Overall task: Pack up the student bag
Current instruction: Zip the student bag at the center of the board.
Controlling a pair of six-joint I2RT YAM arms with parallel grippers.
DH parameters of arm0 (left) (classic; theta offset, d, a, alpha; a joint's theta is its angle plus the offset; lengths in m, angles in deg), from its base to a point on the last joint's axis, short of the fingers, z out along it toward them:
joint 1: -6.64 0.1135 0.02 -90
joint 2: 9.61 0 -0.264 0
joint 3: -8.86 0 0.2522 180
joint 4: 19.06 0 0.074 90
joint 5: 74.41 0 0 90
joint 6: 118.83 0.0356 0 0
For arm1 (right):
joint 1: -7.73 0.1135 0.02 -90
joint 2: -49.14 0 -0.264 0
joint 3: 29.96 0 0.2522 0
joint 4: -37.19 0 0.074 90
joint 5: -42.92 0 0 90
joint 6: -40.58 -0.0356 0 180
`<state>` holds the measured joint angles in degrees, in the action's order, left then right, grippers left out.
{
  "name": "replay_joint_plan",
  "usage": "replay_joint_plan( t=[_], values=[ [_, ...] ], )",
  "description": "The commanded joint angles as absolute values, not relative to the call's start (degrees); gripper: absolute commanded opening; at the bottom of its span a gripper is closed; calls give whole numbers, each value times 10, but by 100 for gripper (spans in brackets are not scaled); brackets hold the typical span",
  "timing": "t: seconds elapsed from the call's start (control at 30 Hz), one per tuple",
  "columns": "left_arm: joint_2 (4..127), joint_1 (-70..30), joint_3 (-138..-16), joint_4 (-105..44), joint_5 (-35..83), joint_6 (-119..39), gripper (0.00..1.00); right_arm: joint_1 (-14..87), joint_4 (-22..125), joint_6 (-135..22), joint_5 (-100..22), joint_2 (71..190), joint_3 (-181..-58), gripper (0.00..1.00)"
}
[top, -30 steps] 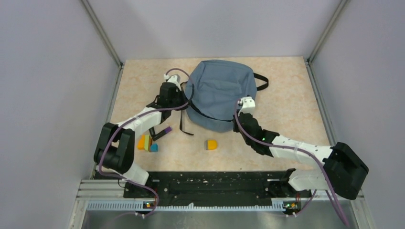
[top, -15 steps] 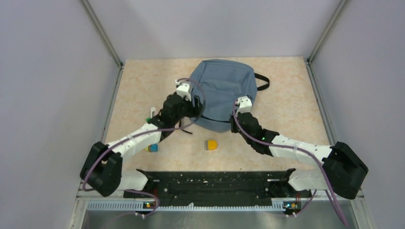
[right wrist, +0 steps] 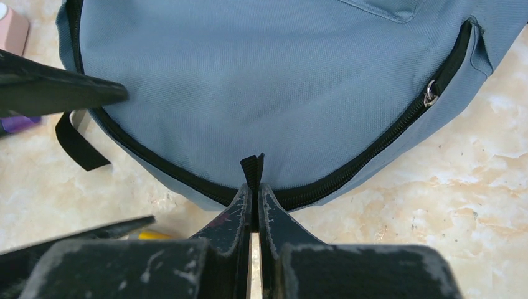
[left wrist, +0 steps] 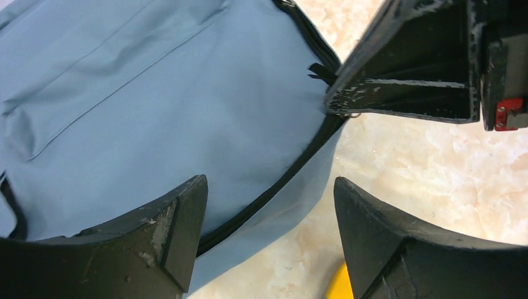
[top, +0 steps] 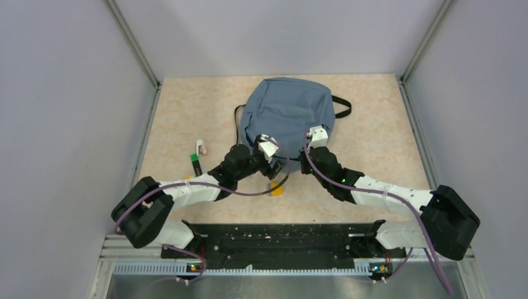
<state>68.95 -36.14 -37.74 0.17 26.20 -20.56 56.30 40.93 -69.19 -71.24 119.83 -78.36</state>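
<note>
Your right claw (right wrist: 252, 187) is pinched tight on the small black fabric tab (right wrist: 252, 164) at the zip of the soft blue-grey fabric student bag (top: 286, 109). Your left claw (left wrist: 269, 190) gapes wide at the bag's near edge. The bag lies mid-way across the mottled beige bench (top: 187, 112), toward the far side.

1 student bag (top: 283, 109), 2 tools (left wrist: 268, 215) (right wrist: 254, 194).
</note>
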Motion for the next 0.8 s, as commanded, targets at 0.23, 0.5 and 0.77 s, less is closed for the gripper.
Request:
replay_joint_plan(
  t=[0.23,0.5,0.77],
  values=[
    [783,-418,-399,116,225,-120,83,559,404,-703,-692,1189,-813,0],
    [823,-445,-415,146,166,-106,76,558,404,-703,-696,1194,-812,0],
    [810,-461,-398,159,97,-101,19,552,416,-712,-718,1183,-808,0]
  ],
)
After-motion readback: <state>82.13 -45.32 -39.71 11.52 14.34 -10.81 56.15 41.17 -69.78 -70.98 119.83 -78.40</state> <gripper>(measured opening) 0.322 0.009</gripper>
